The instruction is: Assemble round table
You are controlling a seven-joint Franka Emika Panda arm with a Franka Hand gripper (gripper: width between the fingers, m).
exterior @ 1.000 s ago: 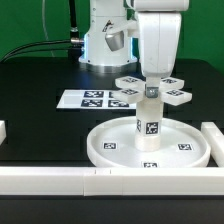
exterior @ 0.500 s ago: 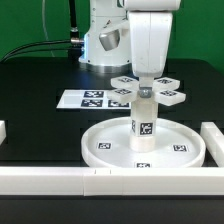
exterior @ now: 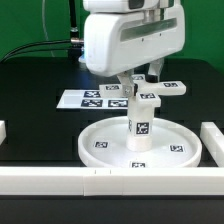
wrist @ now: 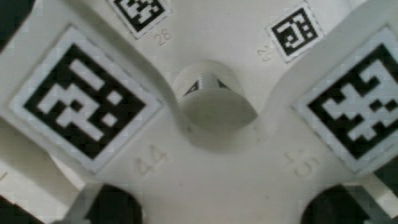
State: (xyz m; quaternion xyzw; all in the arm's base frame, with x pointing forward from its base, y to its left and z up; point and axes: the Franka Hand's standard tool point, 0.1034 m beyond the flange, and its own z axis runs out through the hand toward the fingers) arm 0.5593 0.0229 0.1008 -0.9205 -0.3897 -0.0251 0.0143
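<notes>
The large rimmed round disc [exterior: 100, 150] lies flat near the front of the table. The short cylinder leg [exterior: 140, 128] stands upright at its middle, with a tag facing the camera. The cross-shaped four-arm piece [exterior: 165, 90] sits level on top of the leg. My gripper [exterior: 140, 90] comes straight down and is shut on the cross piece. In the wrist view the cross piece [wrist: 214, 95] fills the picture, with tagged arms and the leg showing below between two of them. The dark fingertips [wrist: 111, 205] stand at either side of it, and my gripper [wrist: 222, 205] is closed on its body.
The marker board [exterior: 92, 99] lies flat behind the disc on the exterior view's left. White border blocks run along the front [exterior: 60, 178], the right [exterior: 213, 140] and the left edge [exterior: 3, 130]. The table top is black.
My hand has turned about its vertical axis and the cross piece has turned with it on top of the leg. The disc and leg have shifted slightly to the exterior view's left.
</notes>
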